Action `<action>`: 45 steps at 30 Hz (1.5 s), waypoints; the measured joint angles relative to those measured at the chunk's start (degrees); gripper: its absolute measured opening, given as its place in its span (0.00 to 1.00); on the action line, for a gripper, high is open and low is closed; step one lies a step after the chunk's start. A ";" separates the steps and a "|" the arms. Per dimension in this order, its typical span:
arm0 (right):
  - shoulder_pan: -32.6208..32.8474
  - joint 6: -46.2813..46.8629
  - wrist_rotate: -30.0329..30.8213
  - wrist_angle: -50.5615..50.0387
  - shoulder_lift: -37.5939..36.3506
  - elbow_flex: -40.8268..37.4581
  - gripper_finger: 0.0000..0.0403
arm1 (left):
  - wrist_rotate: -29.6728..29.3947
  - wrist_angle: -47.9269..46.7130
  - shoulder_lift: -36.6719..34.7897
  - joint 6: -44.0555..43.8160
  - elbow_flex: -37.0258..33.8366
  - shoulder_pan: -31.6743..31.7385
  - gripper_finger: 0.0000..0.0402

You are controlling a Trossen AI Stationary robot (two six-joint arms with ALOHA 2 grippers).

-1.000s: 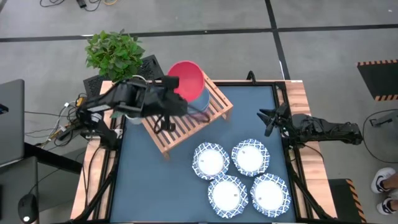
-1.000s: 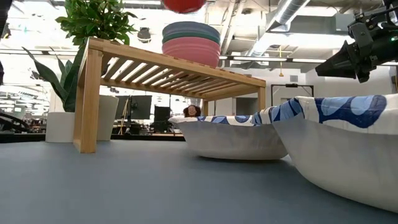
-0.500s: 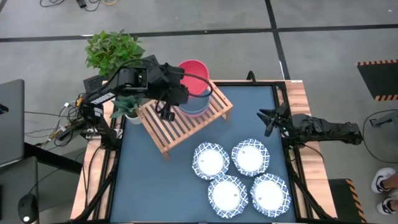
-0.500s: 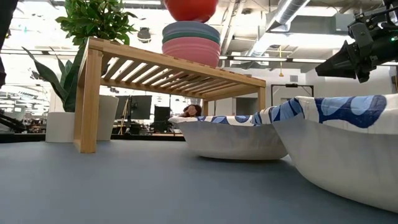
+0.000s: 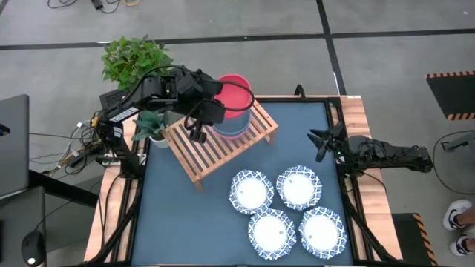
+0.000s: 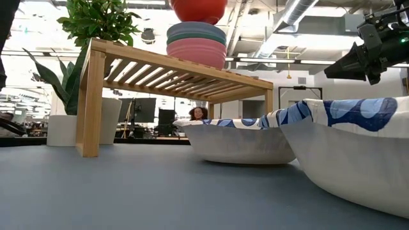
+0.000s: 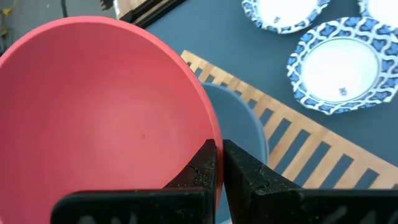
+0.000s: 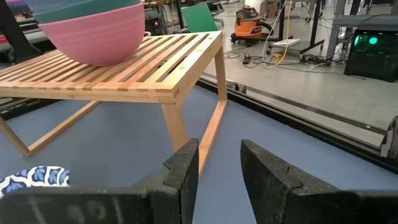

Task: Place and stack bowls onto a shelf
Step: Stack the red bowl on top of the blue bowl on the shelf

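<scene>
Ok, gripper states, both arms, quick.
Left gripper: shut on the red bowl, rim pinched, above the stack on the shelf.
Right gripper: open, empty, at the table's right edge.

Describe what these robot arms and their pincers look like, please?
Both arms are dark, jointed and slim. The left pincer has two black, blocky fingers with a rough grainy surface. The right pincer has the same matte black fingers, flat inside. Thin black cables loop along the left arm.

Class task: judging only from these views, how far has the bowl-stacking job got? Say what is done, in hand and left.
Done: the pink bowl and grey-blue bowl sit stacked on the shelf. In hand: the left gripper holds the red bowl by its rim above that stack. Left: four white dishes remain on the table; the right gripper waits, open.
</scene>
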 joint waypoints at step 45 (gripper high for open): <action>0.02 0.01 0.09 -0.02 0.01 0.00 0.36 | 2.85 -3.66 0.09 2.14 -7.80 0.94 0.00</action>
